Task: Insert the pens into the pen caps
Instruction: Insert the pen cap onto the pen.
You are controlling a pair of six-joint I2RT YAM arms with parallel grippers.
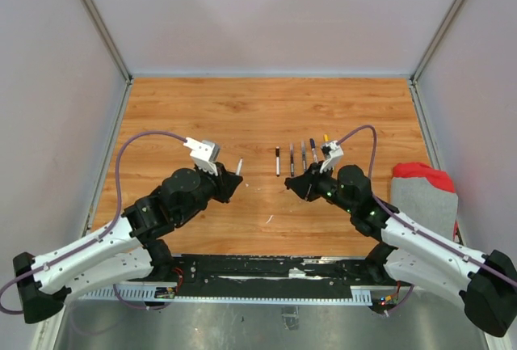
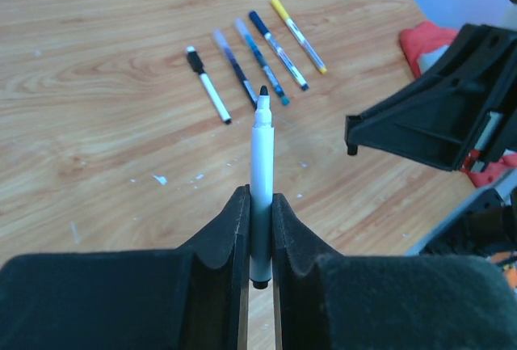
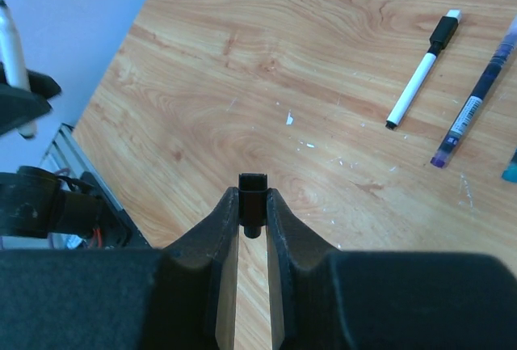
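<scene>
One pen [image 2: 262, 144] is clamped in the left gripper [image 2: 258, 202], jaws closed on the lower barrel with the butt end showing just below the fingertips. Its long axis runs across the fingers, and the bare dark tip points upward, away from the table [image 1: 242, 115] top. In the overhead view this pen stands tilted up from the gripper rather than lying flat. One black pen cap [image 3: 253, 184] is pinched in the right gripper [image 3: 253, 211], jaws closed on it, with its long axis also across the fingers. Which end is the open mouth cannot be told. The two grippers face each other across a gap over the near-middle of the table. Pen and cap are well apart and not yet aligned tip to mouth. Five further pens lie flat on the wood beyond, side by side and roughly parallel: a white one with a black cap [image 2: 208, 83], a lavender-capped one [image 2: 234, 69], a light-blue one [image 2: 266, 67], a dark-blue one [image 2: 279, 49] and a yellow one [image 2: 297, 33]. All five appear already capped. By that reading the held pair is the last item outstanding, and its insertion is not yet begun.
</scene>
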